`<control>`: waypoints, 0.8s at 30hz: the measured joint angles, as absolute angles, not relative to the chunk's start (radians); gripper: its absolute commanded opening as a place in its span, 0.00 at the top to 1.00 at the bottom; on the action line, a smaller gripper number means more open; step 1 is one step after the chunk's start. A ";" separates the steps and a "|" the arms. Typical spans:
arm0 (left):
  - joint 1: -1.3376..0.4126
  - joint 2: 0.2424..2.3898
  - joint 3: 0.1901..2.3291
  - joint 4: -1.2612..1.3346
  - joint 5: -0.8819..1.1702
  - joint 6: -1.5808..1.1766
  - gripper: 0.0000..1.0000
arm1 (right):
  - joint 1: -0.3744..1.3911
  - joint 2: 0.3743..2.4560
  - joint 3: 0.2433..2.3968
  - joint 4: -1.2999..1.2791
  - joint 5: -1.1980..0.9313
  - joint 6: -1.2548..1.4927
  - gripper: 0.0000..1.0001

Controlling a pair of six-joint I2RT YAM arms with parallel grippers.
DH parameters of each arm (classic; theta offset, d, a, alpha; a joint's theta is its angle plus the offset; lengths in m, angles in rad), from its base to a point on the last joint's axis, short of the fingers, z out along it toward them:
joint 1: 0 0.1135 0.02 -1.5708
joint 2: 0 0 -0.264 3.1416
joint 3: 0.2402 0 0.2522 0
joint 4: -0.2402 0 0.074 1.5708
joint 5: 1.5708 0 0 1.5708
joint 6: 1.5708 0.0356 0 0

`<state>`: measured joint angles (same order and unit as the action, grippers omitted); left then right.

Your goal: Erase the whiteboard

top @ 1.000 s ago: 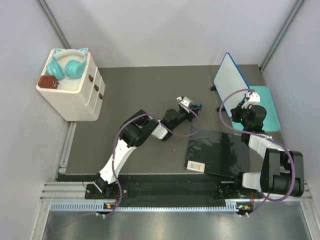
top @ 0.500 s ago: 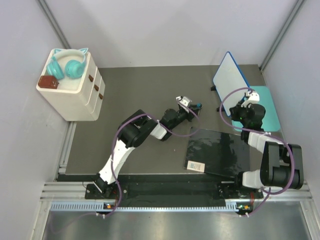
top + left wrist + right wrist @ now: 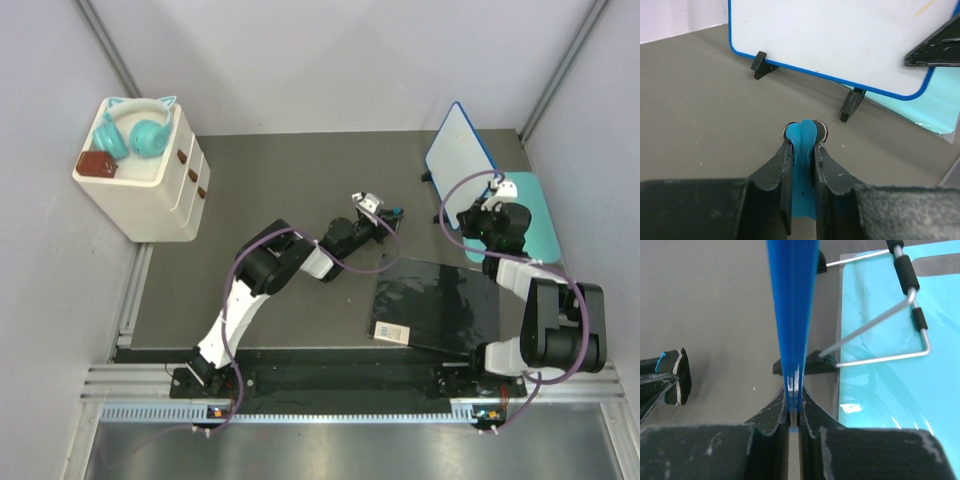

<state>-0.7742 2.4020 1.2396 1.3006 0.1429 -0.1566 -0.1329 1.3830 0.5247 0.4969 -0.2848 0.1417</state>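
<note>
**Far right: whiteboard (image 3: 458,148) being clamped by R gripper (image 3: 794,390)**

The whiteboard is standing upright on black feet (image 3: 761,64) at the far right of the table (image 3: 290,170). Its wire stand (image 3: 875,322) is reaching back over the teal mat (image 3: 538,235). R gripper is pinching the board's blue rim edge-on, w/ jaws clamped tight on it. L gripper (image 3: 803,145) is hovering left of the board, not touching it. Its jaws are squeezing a blue soft piece (image 3: 802,131) and pointing at the white face.

Bare table (image 3: 290,170) spans the top view's upper centre, between the drawer box (image 3: 150,200) at upper left and the upright whiteboard (image 3: 457,148) at upper right. The right gripper (image 3: 794,407), clamped on the board's rim, blocks its lower end; the left gripper (image 3: 802,134), pinching a blue strip (image 3: 801,167), stands mid-frame.
</note>
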 measured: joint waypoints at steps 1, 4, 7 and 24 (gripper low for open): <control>-0.774 2.400 1.240 1.300 0.143 -0.157 1.00 | -0.133 1.397 0.544 0.485 -0.292 0.142 1.00; -0.774 2.388 1.240 1.300 0.146 -0.156 1.00 | -0.133 1.451 0.605 0.461 -0.307 0.148 1.00; -0.774 2.371 1.233 1.301 0.146 -0.156 1.00 | -0.134 1.502 0.659 0.444 -0.309 0.156 1.00; -0.774 2.362 1.214 1.301 0.146 -0.156 1.00 | -0.134 1.525 0.757 0.304 -0.271 0.187 1.00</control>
